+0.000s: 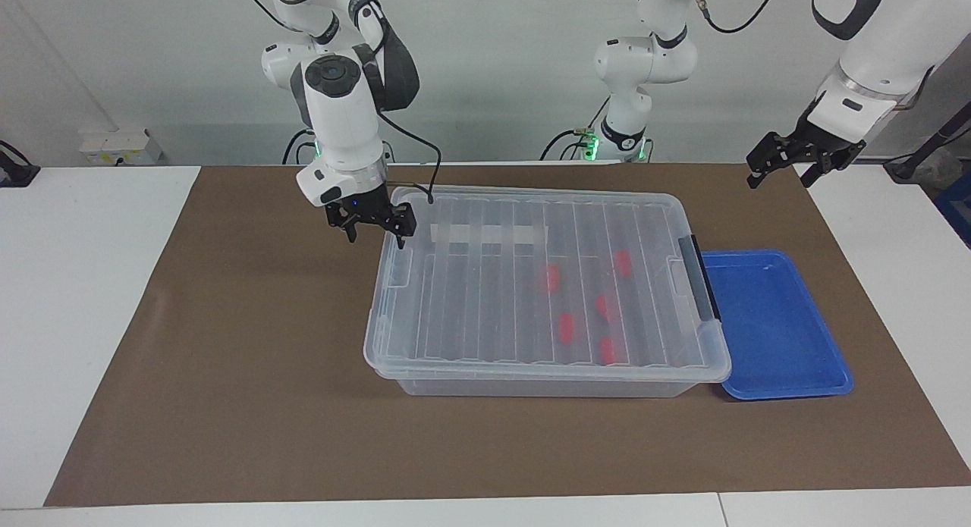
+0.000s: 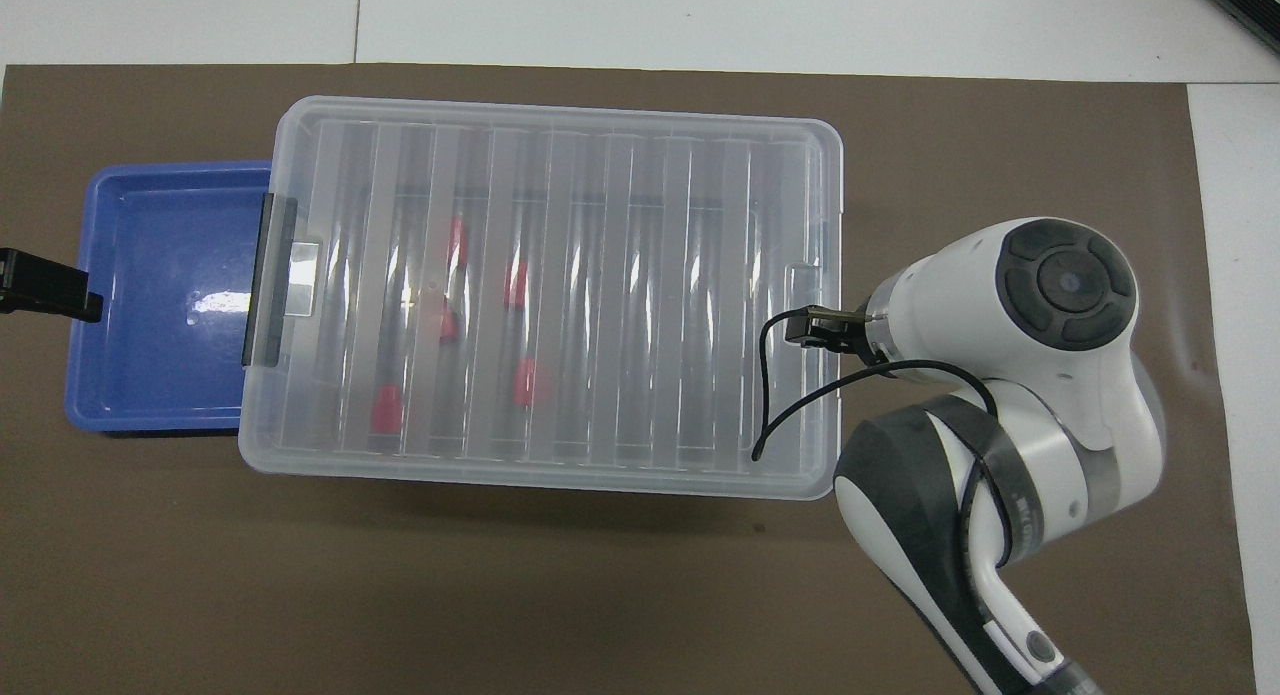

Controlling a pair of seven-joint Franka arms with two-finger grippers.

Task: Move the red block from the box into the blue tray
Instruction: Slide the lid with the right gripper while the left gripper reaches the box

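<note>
The right gripper (image 1: 375,227) hangs with jaws spread, empty, over the lidded box's (image 1: 546,284) edge at the right arm's end. The left gripper (image 1: 781,163), jaws also spread, hovers over the brown mat (image 1: 227,360) on the white worktop (image 1: 91,284) near the blue tray (image 1: 781,337). Red blocks (image 1: 565,326) lie under the lid, between both jaws.

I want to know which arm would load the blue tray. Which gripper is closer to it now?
Left. The left gripper hangs in the air near the blue tray at the left arm's end. The right gripper is at the box's right-arm end, the whole box away from the tray.
</note>
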